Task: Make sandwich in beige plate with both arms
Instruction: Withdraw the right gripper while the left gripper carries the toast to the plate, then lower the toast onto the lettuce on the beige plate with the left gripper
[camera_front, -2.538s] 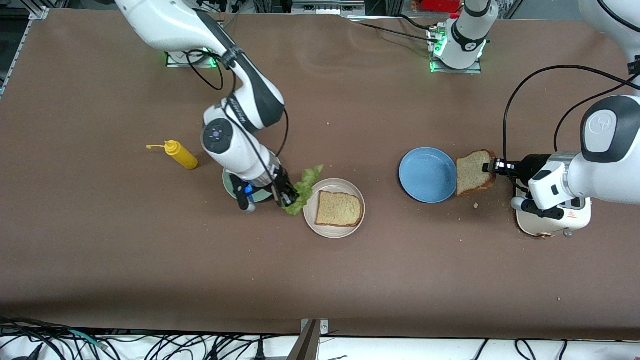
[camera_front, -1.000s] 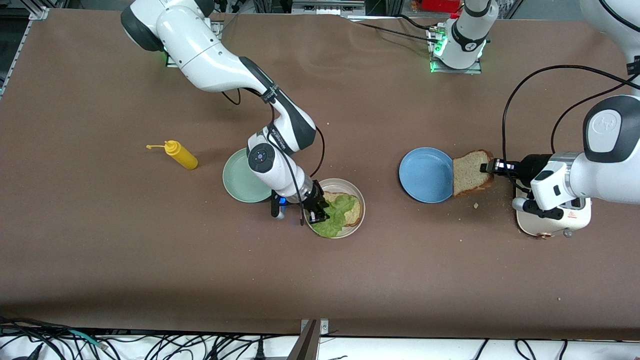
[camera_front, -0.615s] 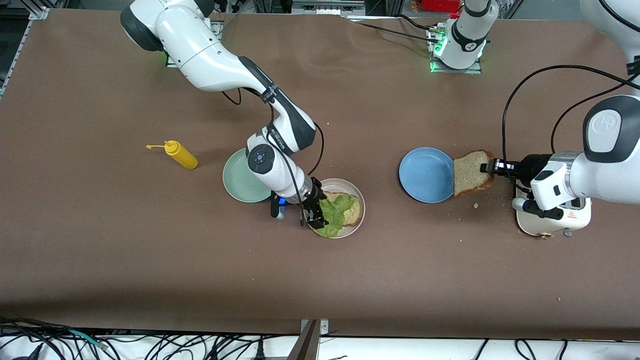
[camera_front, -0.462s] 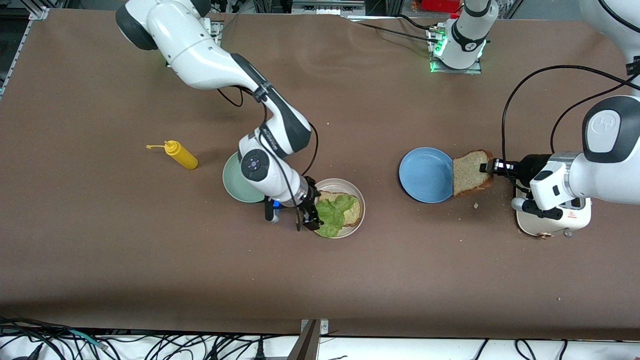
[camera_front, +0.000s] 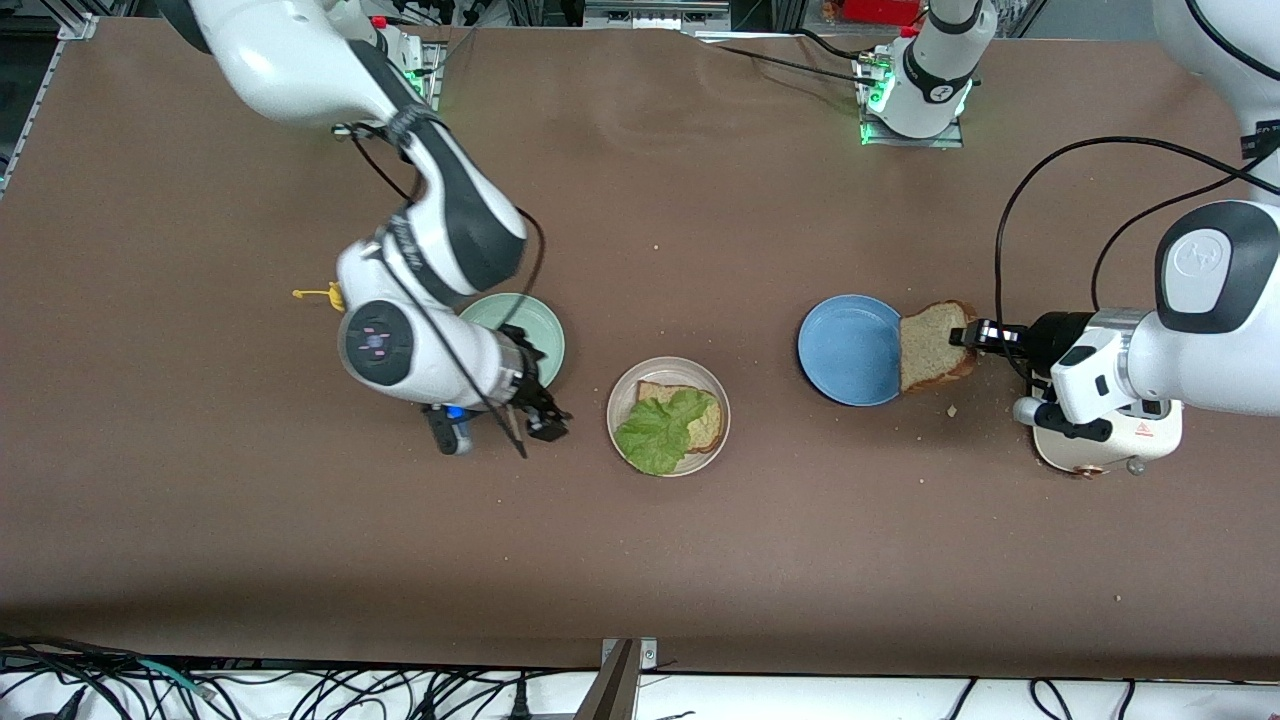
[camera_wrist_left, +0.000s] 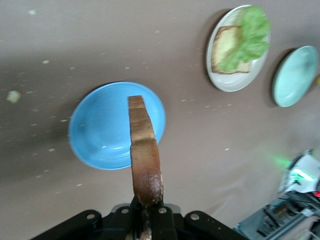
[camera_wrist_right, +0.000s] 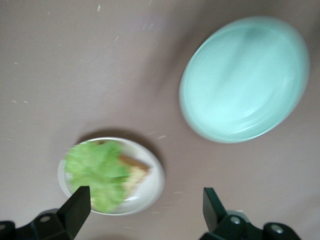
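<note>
The beige plate (camera_front: 716, 385) holds one bread slice (camera_front: 703, 418) with the green lettuce leaf (camera_front: 655, 432) lying over it. My right gripper (camera_front: 540, 415) hangs open and empty over the table between the mint-green plate (camera_front: 535, 330) and the beige plate. In the right wrist view the gripper (camera_wrist_right: 145, 200) frames the beige plate (camera_wrist_right: 150, 185) and lettuce (camera_wrist_right: 97, 170). My left gripper (camera_front: 975, 334) is shut on the crust of the second bread slice (camera_front: 930, 345), held edge-up over the blue plate's rim. In the left wrist view the gripper (camera_wrist_left: 146, 210) holds that slice (camera_wrist_left: 145, 150).
The blue plate (camera_front: 845, 350) lies toward the left arm's end. A white toaster (camera_front: 1105, 445) stands under the left wrist. A yellow bottle (camera_front: 325, 295) is mostly hidden by the right arm. Crumbs lie near the toaster.
My right gripper opened, left the lettuce on the bread in the beige plate and drew back toward the right arm's end. The left gripper with its slice shifted slightly toward the blue plate.
</note>
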